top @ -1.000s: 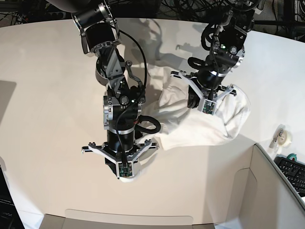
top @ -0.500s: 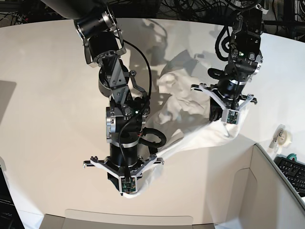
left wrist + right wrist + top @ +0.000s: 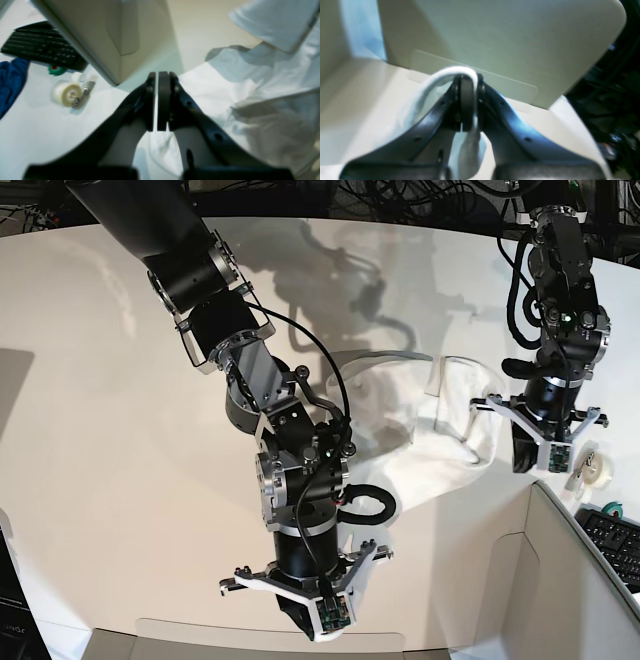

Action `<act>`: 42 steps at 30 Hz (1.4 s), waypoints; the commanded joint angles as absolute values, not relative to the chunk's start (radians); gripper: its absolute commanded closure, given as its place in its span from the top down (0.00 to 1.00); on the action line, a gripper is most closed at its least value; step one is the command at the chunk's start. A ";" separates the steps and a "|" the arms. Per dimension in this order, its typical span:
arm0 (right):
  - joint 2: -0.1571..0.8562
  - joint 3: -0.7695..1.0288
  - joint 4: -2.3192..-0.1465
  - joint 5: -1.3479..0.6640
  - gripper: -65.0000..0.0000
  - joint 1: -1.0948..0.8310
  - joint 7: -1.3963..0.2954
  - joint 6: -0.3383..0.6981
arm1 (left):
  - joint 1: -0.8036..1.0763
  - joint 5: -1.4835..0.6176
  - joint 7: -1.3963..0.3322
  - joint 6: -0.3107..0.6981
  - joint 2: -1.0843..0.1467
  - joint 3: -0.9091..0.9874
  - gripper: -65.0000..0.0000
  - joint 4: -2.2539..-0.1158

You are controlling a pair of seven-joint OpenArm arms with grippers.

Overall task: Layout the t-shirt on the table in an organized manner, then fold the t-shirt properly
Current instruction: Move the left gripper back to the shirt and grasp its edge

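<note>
The white t-shirt [image 3: 420, 415] lies crumpled on the table [image 3: 100, 380], right of centre, with its plain side up. My right gripper [image 3: 312, 630] hangs high near the table's front edge. In the right wrist view it [image 3: 467, 77] is shut on a fold of the t-shirt [image 3: 427, 100] that loops over one fingertip. My left gripper [image 3: 525, 460] is just past the shirt's right edge. In the left wrist view it [image 3: 157, 75] is shut, with no cloth showing past its tips. The t-shirt [image 3: 250, 105] lies beside and under it.
A grey cardboard box wall [image 3: 560, 580] stands at the front right, close to my left gripper, and a flap [image 3: 270, 642] lies along the front edge. A tape roll [image 3: 67, 94], a keyboard [image 3: 42, 50] and a blue cloth [image 3: 10, 80] lie at the right.
My left gripper has moved right and forward, off the shirt's right edge. My right gripper has moved toward the front edge with its fold. The shirt is pulled out flatter.
</note>
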State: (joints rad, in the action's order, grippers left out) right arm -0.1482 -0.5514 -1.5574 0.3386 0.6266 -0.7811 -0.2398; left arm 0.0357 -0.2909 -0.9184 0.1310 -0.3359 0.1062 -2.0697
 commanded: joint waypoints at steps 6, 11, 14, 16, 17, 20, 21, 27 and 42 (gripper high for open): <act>-0.157 -0.555 -1.567 0.283 0.00 0.641 -0.748 -0.248 | 0.031 -0.292 -0.940 0.148 -0.286 -0.022 0.23 -2.081; -0.157 -0.556 -1.567 0.288 0.00 0.607 -0.748 -0.248 | -0.021 -0.291 -0.941 0.148 -0.262 -0.093 0.43 -2.032; -0.157 -0.552 -1.567 0.288 0.00 0.602 -0.748 -0.248 | -0.065 -0.291 -0.944 0.148 -0.263 -0.150 0.43 -1.968; -0.157 -0.552 -1.567 0.288 0.00 0.601 -0.748 -0.248 | -0.082 -0.289 -0.941 0.147 -0.268 -0.199 0.43 -1.920; -0.157 -0.552 -1.567 0.288 0.00 0.601 -0.748 -0.248 | -0.094 -0.289 -0.940 0.147 -0.268 -0.222 0.43 -1.902; -0.157 -0.552 -1.572 0.288 0.00 0.601 -0.748 -0.248 | -0.127 -0.265 -0.940 0.147 -0.271 -0.292 0.43 -1.856; -0.157 -0.552 -1.572 0.288 0.00 0.601 -0.748 -0.248 | -0.137 -0.239 -0.940 0.147 -0.271 -0.315 0.43 -1.844; -0.157 -0.550 -1.573 0.288 0.00 0.601 -0.748 -0.248 | -0.162 -0.044 -0.920 0.147 -0.269 -0.446 0.43 -1.825; -0.157 -0.550 -1.577 0.288 0.00 0.588 -0.748 -0.248 | -0.254 0.048 -0.897 0.147 -0.265 -0.559 0.43 -1.730</act>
